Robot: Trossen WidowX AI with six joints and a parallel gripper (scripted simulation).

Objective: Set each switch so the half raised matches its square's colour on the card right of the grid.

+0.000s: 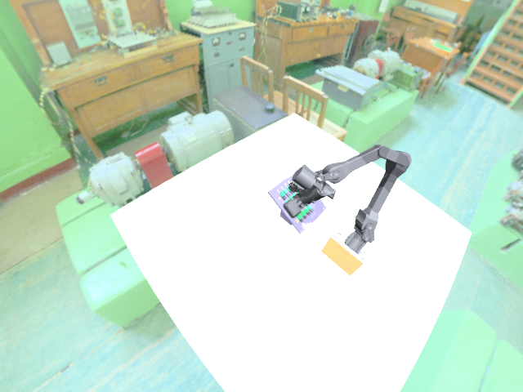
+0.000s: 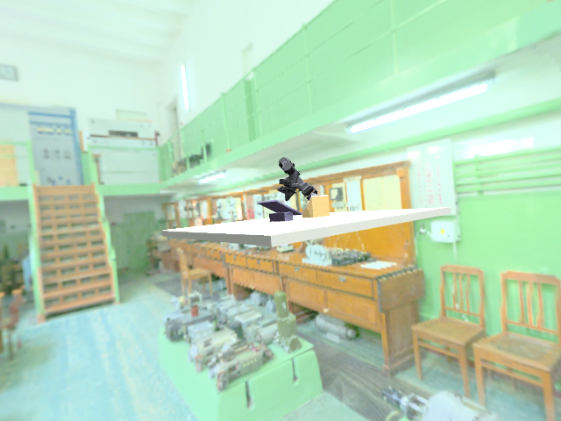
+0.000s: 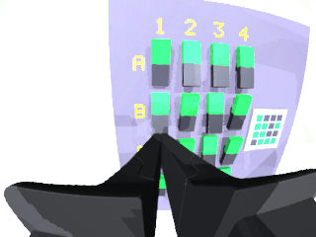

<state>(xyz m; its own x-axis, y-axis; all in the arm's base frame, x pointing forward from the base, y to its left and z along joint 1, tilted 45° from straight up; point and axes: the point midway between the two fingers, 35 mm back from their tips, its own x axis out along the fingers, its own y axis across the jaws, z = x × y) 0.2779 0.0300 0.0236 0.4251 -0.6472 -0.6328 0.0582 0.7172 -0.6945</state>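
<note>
The lilac panel (image 1: 273,193) (image 2: 272,205) (image 3: 128,30) carries rows of green and dark grey switches. In the wrist view, switches A1 (image 3: 161,61), A2 (image 3: 192,64), A3 (image 3: 220,65) and A4 (image 3: 245,66) show whole, as does B1 (image 3: 160,105). Which halves are raised is hard to tell. My gripper (image 3: 160,139) (image 2: 288,197) is shut and empty, its tips just at the near end of B1 in the wrist view. Contact cannot be told. The fingers hide C1 and much of the nearest row. The card (image 3: 251,129) shows one green and three dark squares in its far row.
An orange block (image 1: 341,256) (image 2: 319,206) stands on the white table (image 1: 236,269) (image 2: 235,228), beside the arm's base (image 1: 355,242). The arm reaches over the panel and hides part of it in the top view.
</note>
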